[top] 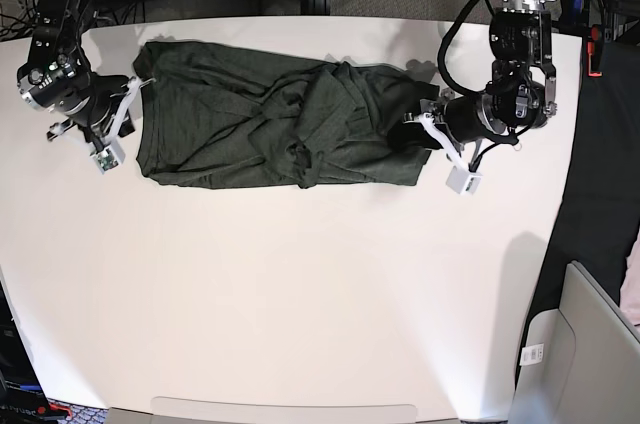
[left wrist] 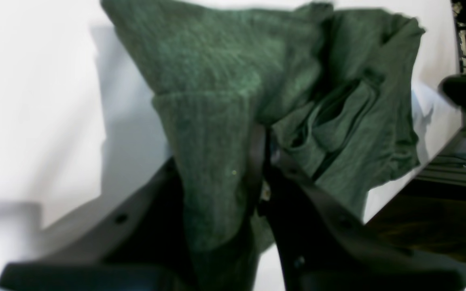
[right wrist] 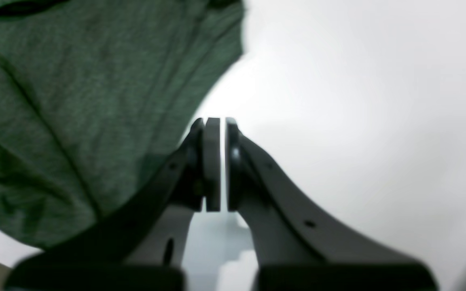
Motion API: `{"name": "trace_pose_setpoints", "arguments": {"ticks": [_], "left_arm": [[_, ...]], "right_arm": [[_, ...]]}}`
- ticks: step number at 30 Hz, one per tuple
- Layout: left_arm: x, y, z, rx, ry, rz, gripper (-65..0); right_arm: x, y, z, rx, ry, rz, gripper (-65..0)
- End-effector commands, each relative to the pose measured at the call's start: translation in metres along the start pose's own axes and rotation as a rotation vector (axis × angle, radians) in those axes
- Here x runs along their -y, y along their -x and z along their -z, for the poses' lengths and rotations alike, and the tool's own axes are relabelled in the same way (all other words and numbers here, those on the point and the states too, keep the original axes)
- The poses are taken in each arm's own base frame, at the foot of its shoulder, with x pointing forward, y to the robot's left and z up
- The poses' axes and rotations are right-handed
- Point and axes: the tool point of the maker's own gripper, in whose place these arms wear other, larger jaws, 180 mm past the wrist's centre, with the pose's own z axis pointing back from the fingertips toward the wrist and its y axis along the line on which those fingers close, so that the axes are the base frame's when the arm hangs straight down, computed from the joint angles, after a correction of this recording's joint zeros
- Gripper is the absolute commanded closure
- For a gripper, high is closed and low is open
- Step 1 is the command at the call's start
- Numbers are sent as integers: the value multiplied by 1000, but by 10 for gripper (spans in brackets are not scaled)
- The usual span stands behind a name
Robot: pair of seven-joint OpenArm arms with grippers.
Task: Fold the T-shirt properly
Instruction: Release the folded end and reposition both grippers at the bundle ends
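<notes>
your left gripper [left wrist: 259,161] has its black fingers [left wrist: 257,153] pinched on a ribbed cuff of the dark olive-green knit t-shirt [top: 270,129], which lies bunched across the white table [top: 300,294]. your right gripper [right wrist: 219,161], at the other end, is nearly closed on nothing. lift slowly, keeping the cuff from slipping free.

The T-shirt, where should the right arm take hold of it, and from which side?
Probably the bare outer edge of the T-shirt beside the right gripper, coming in from the table side. That end lies flat, with a clean single edge, while the middle is bunched and twisted. The left gripper is already shut on the opposite end, so pinching here would let the cloth be stretched flat.
</notes>
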Motion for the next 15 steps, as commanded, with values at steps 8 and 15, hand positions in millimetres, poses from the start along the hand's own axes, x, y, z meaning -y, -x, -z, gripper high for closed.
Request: {"name": "trace_pose_setpoints", "arguments": {"ticks": [8,15], "left_arm": [[8,-7,-4,-2,22,31,-28],[8,-5,-3,-7,22,28,-28]], "right_arm": [[-10,-8,2,36,-60,79,-206],[2,5,0,47,-62,180,-208]]}}
